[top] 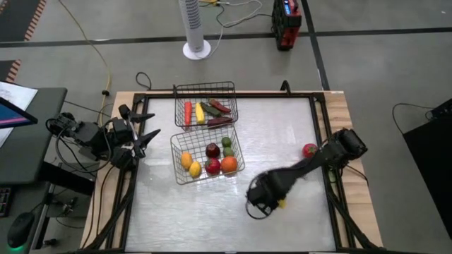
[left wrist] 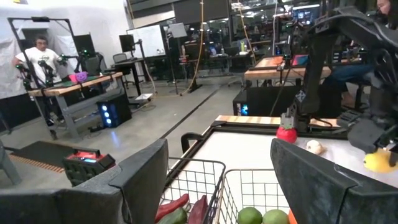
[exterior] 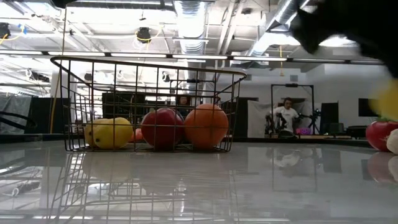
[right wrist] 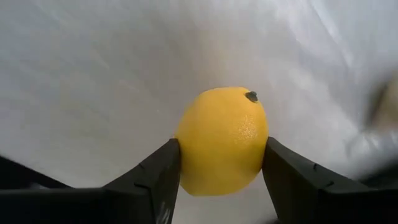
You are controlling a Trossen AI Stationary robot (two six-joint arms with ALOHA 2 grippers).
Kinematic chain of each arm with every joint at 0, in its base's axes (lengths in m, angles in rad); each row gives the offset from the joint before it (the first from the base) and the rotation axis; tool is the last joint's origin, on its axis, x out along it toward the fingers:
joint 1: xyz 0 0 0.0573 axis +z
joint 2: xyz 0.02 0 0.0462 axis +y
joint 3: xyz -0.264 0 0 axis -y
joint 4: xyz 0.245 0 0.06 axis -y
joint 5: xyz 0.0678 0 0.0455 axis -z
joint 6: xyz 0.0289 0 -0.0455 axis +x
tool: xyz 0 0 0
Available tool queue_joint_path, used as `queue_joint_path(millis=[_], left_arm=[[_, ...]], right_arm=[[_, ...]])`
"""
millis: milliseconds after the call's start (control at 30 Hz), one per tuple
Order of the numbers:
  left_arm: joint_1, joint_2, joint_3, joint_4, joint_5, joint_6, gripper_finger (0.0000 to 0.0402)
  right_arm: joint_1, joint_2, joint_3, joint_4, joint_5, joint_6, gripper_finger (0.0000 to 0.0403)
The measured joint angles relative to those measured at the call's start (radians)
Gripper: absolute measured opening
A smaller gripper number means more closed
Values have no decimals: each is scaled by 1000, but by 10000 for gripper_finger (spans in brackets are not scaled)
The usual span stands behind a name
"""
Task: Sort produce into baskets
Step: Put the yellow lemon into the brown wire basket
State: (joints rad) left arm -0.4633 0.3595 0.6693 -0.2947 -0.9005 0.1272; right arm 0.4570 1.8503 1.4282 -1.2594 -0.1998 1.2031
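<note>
My right gripper [top: 267,201] hangs over the table's near right part, shut on a yellow lemon [right wrist: 222,140], which also shows as a yellow spot [top: 282,204] beside the fingers. The near wire basket [top: 180,176] holds an orange, red apples, lemons and limes. The far basket [top: 205,88] holds a carrot, corn and chilies. A red fruit [top: 309,149] rests on the table near the right edge, with a small white piece [left wrist: 314,147] beside it. My left gripper [left wrist: 236,186] waits open at the table's left edge, level, facing the baskets. My right gripper pinches the lemon's two opposite sides [right wrist: 186,149] between its two fingers [right wrist: 158,177], which point down from above. The lemon's dark stem spot [right wrist: 251,96] faces away from the wrist. The lemon is lifted clear of the table [exterior: 388,99].
The white tabletop [top: 282,120] lies bare between the baskets and my right arm [top: 332,152]. A black frame runs along the table's edges [top: 321,113]. In the room beyond the table stand workbenches and a person [exterior: 287,115].
</note>
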Motion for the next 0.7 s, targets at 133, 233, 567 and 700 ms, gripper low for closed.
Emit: queue_joint_path(millis=[133, 233, 567, 700], left_arm=[[0, 0, 0, 0, 0, 0, 272], [0, 0, 0, -1, 0, 8, 272], [0, 0, 0, -2, 0, 27, 272], [0, 0, 0, -2, 0, 26, 272]], right_arm=[[-79, 0, 126, 21, 110, -146, 231], [-130, -1, 215, 92, 173, -254, 232], [-242, 4, 289, 432, 378, -679, 232], [-298, 3, 289, 426, 446, -723, 234]])
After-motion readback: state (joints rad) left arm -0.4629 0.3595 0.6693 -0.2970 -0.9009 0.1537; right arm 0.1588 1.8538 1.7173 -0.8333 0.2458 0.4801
